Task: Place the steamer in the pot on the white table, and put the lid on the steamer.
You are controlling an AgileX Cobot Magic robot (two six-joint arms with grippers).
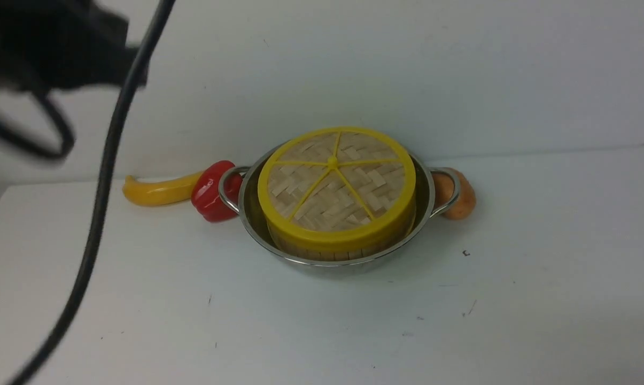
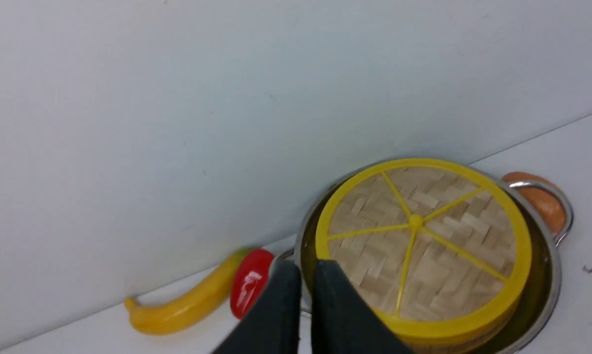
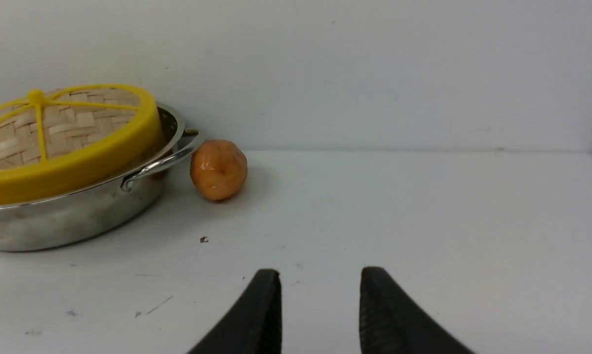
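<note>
The shiny steel pot stands on the white table near the back wall. The steamer sits inside it; only its bamboo side wall shows under the lid. The lid, a woven disc with yellow rim, spokes and centre knob, lies flat on the steamer. My left arm is a dark blur high at the far left. In the left wrist view my left gripper is shut and empty, above and to the left of the lid. My right gripper is open and empty, low over bare table to the right of the pot.
A yellow banana and a red pepper lie against the pot's left handle. An orange-brown round toy lies behind its right handle. A black cable hangs across the left. The white wall stands close behind.
</note>
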